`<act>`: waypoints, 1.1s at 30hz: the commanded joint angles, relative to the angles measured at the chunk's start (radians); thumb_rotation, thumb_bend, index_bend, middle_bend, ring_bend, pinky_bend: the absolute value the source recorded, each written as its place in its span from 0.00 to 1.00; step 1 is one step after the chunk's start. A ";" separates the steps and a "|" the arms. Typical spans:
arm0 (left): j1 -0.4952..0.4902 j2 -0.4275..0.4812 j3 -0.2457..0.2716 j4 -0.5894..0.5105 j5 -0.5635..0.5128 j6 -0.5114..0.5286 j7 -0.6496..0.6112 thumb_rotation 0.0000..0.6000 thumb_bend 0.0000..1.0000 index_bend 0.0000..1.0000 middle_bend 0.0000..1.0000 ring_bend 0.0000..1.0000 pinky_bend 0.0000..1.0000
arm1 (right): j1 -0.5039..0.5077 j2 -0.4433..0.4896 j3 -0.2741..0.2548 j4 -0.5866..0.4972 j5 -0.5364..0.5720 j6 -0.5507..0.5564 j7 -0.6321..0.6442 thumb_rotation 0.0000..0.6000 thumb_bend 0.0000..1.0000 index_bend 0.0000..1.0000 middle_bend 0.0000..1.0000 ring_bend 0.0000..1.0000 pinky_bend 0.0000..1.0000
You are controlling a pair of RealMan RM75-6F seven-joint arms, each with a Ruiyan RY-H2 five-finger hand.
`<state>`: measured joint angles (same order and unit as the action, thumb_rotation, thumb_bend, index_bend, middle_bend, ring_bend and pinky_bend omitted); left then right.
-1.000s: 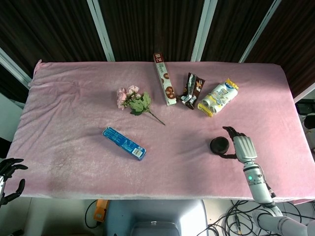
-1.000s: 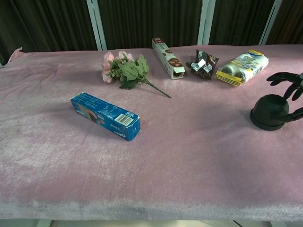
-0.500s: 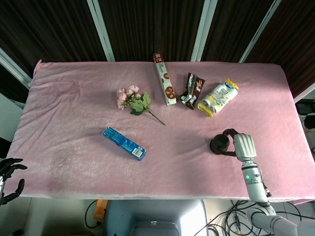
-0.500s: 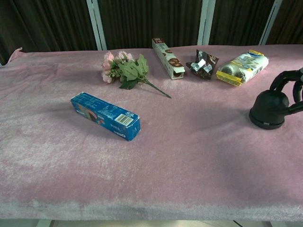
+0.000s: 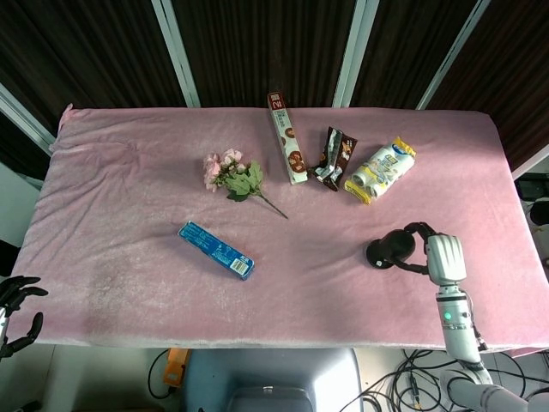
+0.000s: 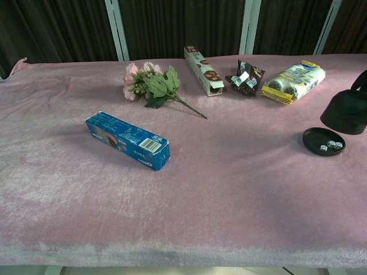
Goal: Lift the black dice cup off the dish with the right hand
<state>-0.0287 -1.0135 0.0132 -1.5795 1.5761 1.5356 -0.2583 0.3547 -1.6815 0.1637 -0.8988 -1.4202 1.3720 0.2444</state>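
My right hand [image 5: 439, 254] grips the black dice cup [image 6: 346, 111] and holds it in the air, above and to the right of the dish. The black round dish [image 6: 323, 141] lies bare on the pink cloth with small white dice [image 6: 331, 145] on it. In the head view the cup [image 5: 398, 245] hides most of the dish [image 5: 376, 257]. In the chest view only a bit of the right hand [image 6: 362, 80] shows at the frame's edge. My left hand [image 5: 15, 311] hangs in the air by the table's near left corner, fingers apart, holding nothing.
A blue box [image 6: 128, 140] lies left of centre. Along the back sit a pink flower sprig [image 6: 152, 83], a long biscuit box [image 6: 203, 70], a dark snack wrapper [image 6: 245, 78] and a yellow-white snack pack [image 6: 293, 81]. The table's right edge [image 5: 521, 223] is close to my right hand.
My right hand closed its fingers around the cup, then raised it up and to the right. The dish and its dice are now uncovered. The left hand stayed still.
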 commanded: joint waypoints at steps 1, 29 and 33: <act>0.000 0.000 0.000 -0.001 0.000 0.000 0.002 1.00 0.47 0.39 0.24 0.16 0.47 | -0.038 0.042 -0.019 -0.044 0.022 -0.015 -0.068 1.00 0.22 0.76 0.63 0.78 0.83; -0.001 0.000 0.000 -0.002 -0.002 -0.003 0.003 1.00 0.47 0.39 0.24 0.16 0.47 | -0.177 0.276 -0.093 -0.369 -0.037 0.065 -0.112 1.00 0.22 0.00 0.03 0.01 0.25; -0.001 0.000 0.000 -0.004 -0.002 -0.004 0.009 1.00 0.47 0.39 0.24 0.16 0.47 | -0.235 0.301 -0.081 -0.437 -0.077 0.205 -0.017 1.00 0.22 0.00 0.03 0.01 0.25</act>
<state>-0.0296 -1.0134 0.0137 -1.5836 1.5738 1.5319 -0.2491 0.1661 -1.4109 0.0808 -1.2830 -1.4605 1.4933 0.1634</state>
